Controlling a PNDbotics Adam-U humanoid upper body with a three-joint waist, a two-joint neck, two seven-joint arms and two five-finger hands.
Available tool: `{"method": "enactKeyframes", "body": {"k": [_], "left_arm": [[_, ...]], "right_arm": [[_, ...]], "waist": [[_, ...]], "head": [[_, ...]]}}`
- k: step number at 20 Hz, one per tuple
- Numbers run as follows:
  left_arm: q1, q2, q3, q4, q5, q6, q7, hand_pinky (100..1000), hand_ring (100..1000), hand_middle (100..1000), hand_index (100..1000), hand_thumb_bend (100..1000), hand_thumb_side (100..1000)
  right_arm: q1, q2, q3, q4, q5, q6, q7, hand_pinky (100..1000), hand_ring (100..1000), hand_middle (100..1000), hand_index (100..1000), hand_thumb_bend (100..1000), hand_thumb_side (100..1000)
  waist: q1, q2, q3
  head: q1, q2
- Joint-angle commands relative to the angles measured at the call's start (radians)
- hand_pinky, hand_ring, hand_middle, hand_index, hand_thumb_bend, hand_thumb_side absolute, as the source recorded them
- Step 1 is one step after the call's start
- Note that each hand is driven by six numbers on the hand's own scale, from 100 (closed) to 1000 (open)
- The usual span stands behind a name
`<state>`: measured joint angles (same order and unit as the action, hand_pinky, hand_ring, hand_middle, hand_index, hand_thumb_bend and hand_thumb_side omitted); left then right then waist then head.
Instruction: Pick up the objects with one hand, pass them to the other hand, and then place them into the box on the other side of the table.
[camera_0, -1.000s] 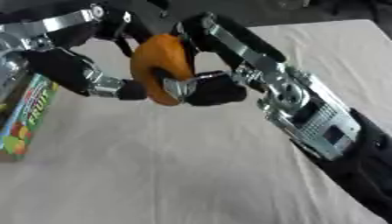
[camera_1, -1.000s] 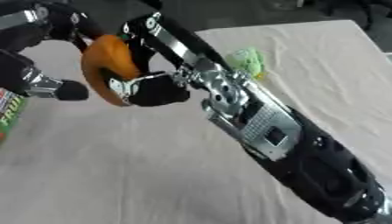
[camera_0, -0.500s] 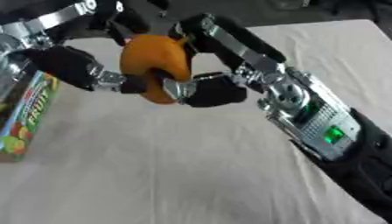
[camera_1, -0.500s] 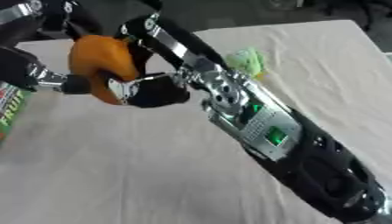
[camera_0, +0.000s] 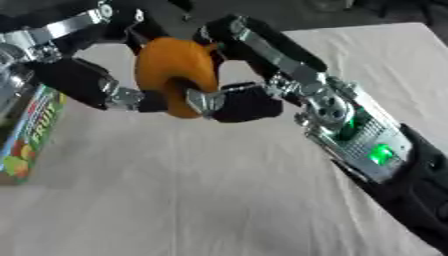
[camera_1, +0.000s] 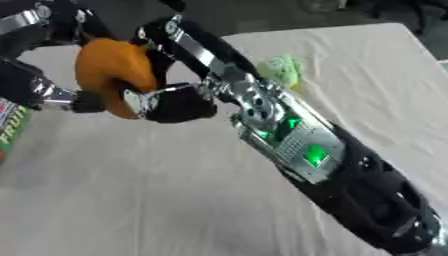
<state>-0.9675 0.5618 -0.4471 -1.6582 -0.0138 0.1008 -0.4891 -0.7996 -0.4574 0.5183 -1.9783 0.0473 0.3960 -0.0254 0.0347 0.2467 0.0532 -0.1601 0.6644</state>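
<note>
A round orange object (camera_0: 173, 67) hangs in the air above the table's upper left part, held between both hands. My left hand (camera_0: 83, 82) comes in from the left and curls under and over its left side. My right hand (camera_0: 247, 102) reaches in from the lower right; its thumb presses the object's lower right, and its fingers (camera_0: 229, 31) wrap over the top. The back of the object is hidden by the fingers.
A colourful fruit-print carton (camera_0: 33, 131) lies flat at the left edge of the white tablecloth (camera_0: 201, 200). A small light green thing (camera_1: 282, 69) sits on the cloth behind my right forearm (camera_1: 302, 145). The forearm crosses the right half of the table.
The orange object has shifted slightly to the left and turned a little between the hands. Both hands stay around it.
</note>
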Motion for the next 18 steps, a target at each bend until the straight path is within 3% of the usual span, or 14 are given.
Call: {"method": "enactKeyframes", "body": {"k": [1, 5, 7, 18], "left_arm": [[-0.023, 0.004, 0.004, -0.005, 0.008, 0.0, -0.035, 689, 784, 690, 760, 708, 444], [-0.025, -0.007, 0.002, 0.007, 0.007, -0.002, -0.061, 685, 782, 680, 758, 675, 436], [-0.026, -0.01, 0.001, 0.012, 0.015, -0.002, -0.068, 672, 767, 653, 740, 609, 426], [-0.021, -0.018, 0.003, 0.022, 0.112, 0.037, 0.049, 533, 599, 486, 528, 128, 422]], "right_arm": [[-0.013, -0.015, -0.013, -0.022, -0.006, -0.003, -0.003, 593, 378, 285, 503, 100, 100], [-0.016, -0.014, -0.013, -0.022, -0.005, -0.002, -0.001, 593, 378, 285, 490, 100, 100], [-0.017, -0.015, -0.013, -0.022, -0.005, -0.001, 0.0, 593, 378, 285, 484, 100, 100], [-0.015, -0.016, -0.012, -0.022, -0.006, 0.005, 0.0, 591, 377, 285, 477, 100, 100]], "waist": [[-0.001, -0.023, 0.0], [-0.003, -0.023, 0.0], [-0.002, -0.024, -0.001], [-0.004, -0.024, -0.002]], "head": [[0.004, -0.013], [0.006, -0.015], [0.007, -0.013], [0.007, -0.008]]}}
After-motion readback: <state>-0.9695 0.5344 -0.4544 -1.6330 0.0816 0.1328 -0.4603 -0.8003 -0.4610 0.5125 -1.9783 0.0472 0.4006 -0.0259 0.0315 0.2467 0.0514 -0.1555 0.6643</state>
